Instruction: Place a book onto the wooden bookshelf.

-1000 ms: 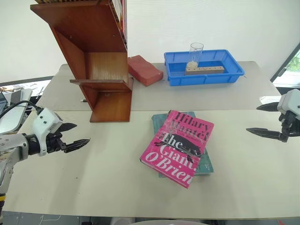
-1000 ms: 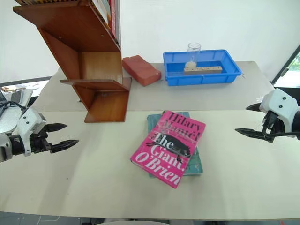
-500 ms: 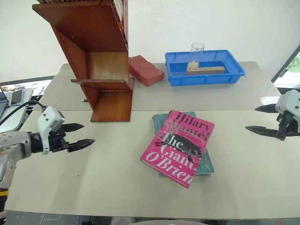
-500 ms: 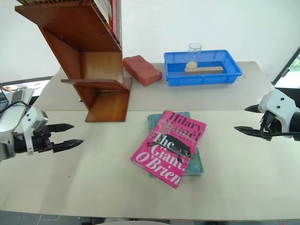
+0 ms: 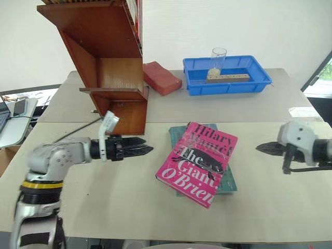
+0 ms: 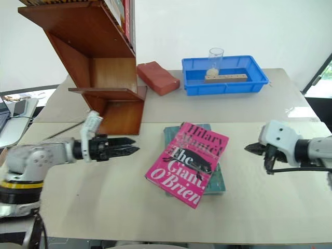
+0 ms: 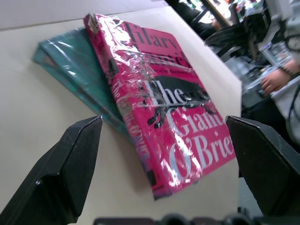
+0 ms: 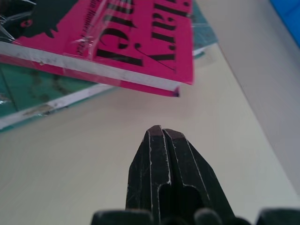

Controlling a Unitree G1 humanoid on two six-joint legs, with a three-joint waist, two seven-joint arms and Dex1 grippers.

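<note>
- The surface [image 5: 270, 207] is a pale beige tabletop, with a seam running left to right about halfway back.
- The bookshelf [image 5: 104, 62] stands far left, polished reddish wood with slanted sides. There are a few books on its top shelf, and the lower shelves look bare from here.
- Blue tray [image 5: 226, 78] sits far right of middle, with a clear glass [image 5: 217, 61] and a wooden strip [image 5: 227, 77] inside it.
- Pink book [image 5: 197, 162] is near the middle of the surface, lying flat and skewed on top of a teal book [image 5: 229, 184] that pokes out at the far and near-right edges. It's wrapped in shiny plastic, nowhere near on the shelf yet, and nothing is touching it.
- A reddish brick [image 5: 161, 77] lies between the shelf and the tray, just beside the shelf's foot.
- Left pincer [image 5: 141, 150] is just left of the pink book and pointing right at it. In the left wrist view its black fingers [image 7: 61, 173] are spread wide, with the book's spine framed between them. It's apart from the book, holding nothing.
- Right pincer [image 6: 251, 149] is right of the book, pointing left toward it. In the right wrist view its fingertips [image 8: 161, 133] are pressed together with nothing between them, close to the book's corner but not touching.
</note>
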